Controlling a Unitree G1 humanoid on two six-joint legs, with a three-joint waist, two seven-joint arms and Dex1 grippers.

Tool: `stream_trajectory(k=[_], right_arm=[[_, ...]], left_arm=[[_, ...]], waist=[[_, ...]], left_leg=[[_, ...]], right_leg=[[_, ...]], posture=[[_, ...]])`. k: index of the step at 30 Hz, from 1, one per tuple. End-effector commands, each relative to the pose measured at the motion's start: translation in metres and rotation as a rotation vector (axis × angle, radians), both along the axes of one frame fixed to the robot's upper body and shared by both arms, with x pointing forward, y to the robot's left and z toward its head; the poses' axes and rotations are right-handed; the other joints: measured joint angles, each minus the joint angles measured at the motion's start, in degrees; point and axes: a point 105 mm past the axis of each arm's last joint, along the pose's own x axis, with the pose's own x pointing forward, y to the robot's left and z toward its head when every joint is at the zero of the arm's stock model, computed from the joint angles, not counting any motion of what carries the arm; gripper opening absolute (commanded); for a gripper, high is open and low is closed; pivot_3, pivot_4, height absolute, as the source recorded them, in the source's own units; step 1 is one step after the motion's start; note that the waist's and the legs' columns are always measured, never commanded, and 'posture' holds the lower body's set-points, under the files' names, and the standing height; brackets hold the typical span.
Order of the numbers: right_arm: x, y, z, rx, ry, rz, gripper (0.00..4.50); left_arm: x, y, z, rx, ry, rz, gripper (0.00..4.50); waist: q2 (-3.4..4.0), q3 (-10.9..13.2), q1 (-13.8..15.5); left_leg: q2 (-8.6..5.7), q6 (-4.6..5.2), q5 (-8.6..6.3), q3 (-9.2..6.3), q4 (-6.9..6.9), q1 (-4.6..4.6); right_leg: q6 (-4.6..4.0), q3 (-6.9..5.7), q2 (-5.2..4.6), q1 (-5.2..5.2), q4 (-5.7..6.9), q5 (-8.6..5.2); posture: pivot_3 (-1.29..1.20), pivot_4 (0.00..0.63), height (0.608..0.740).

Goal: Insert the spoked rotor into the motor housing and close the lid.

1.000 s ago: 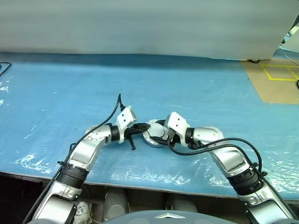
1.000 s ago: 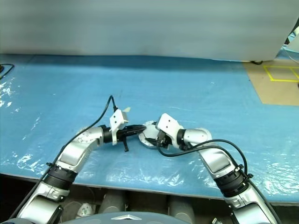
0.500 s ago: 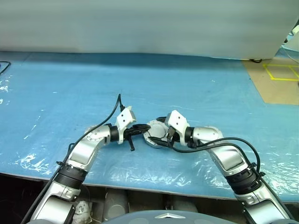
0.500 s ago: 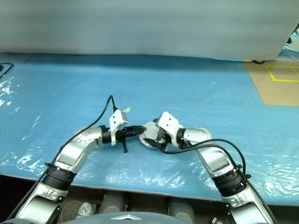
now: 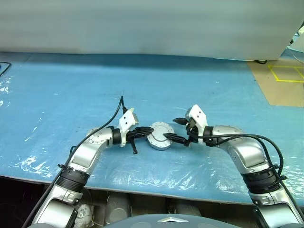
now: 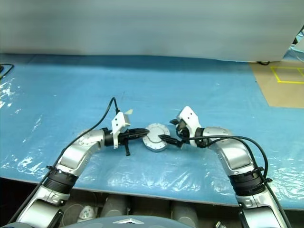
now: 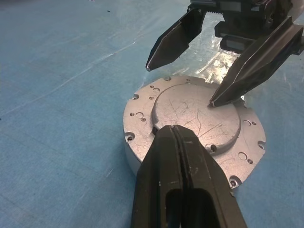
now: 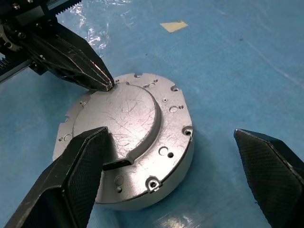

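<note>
— So, where does the motor housing (image 5: 160, 136) sit?

— Flat on the blue worktop (image 5: 71, 95), between my two end effectors, with the lid (image 8: 124, 121) folded down on top, smooth silver face up.

— And your left end effector (image 7: 179, 142)?

— Clenched, fingers pressed together with nothing between them, tips resting on the lid's edge.

— The right one?

— My right end effector (image 5: 176, 129) is spread wide, grasping nothing. One finger (image 7: 251, 66) touches the lid's raised centre; the other hangs beside the housing.
</note>
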Motion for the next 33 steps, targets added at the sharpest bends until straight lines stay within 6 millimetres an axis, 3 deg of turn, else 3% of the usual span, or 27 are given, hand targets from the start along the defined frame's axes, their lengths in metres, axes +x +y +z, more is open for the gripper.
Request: stream_trajectory(k=[1,8,13,16,21,28,33], right_arm=[[-0.006,-0.005,-0.008,-0.001,0.134,-0.047,4.49],[-0.032,0.019,-0.009,0.202,0.467,-0.032,4.49],[-0.019,0.038,0.016,0.485,0.571,-0.078,4.49],[-0.009,0.034,0.023,0.573,0.597,-0.13,3.89],[-0.006,0.025,0.019,0.575,0.634,-0.186,2.43],[-0.02,0.025,0.012,0.605,0.7,-0.143,2.39],[-0.015,0.025,0.015,0.626,0.692,-0.173,2.39]], left_arm=[[-0.004,0.001,-0.017,0.04,0.056,0.002,0.0],[-0.003,0.001,-0.017,0.04,0.05,0.001,0.0],[-0.001,0.001,-0.016,0.039,0.04,0.004,0.0],[-0.001,0.002,-0.017,0.041,0.038,0.007,0.0],[0.002,0.004,-0.017,0.042,0.028,0.019,0.0],[0.004,0.001,-0.016,0.038,0.008,0.015,0.0],[0.018,0.002,-0.002,-0.064,-0.01,0.103,0.0]], waist=[[0.0,0.0,0.01],[0.05,0.0,0.04],[0.05,0.0,-0.24],[0.07,0.01,-0.18],[0.11,0.03,0.26],[0.11,0.03,0.58],[0.13,0.04,0.49]], left_leg=[[-0.01,0.0,0.0,0.0,0.0,0.01],[0.0,-0.01,0.0,-0.01,-0.02,0.04],[0.0,-0.02,0.01,0.02,-0.11,0.04],[-0.02,-0.04,0.02,0.05,-0.14,-0.11],[-0.08,-0.05,0.02,0.06,-0.26,-0.19],[-0.09,-0.06,0.02,0.05,-0.38,-0.19],[-0.08,-0.07,0.02,0.05,-0.41,-0.17]], right_leg=[[0.0,0.0,-0.01,0.02,-0.01,0.0],[-0.01,0.0,-0.01,0.02,-0.01,0.0],[-0.01,0.01,0.0,-0.07,0.0,0.0],[-0.02,0.06,0.01,-0.32,0.07,0.01],[0.01,0.03,-0.02,-0.37,0.04,0.02],[0.19,0.0,-0.03,-0.37,0.01,0.13],[0.22,-0.01,-0.02,-0.37,0.02,0.14]], posture=[[0.0,0.15,0.74],[0.0,0.15,0.74],[0.0,0.15,0.74],[0.0,0.15,0.74],[0.0,0.15,0.74],[0.0,0.15,0.74],[0.0,0.15,0.74]])
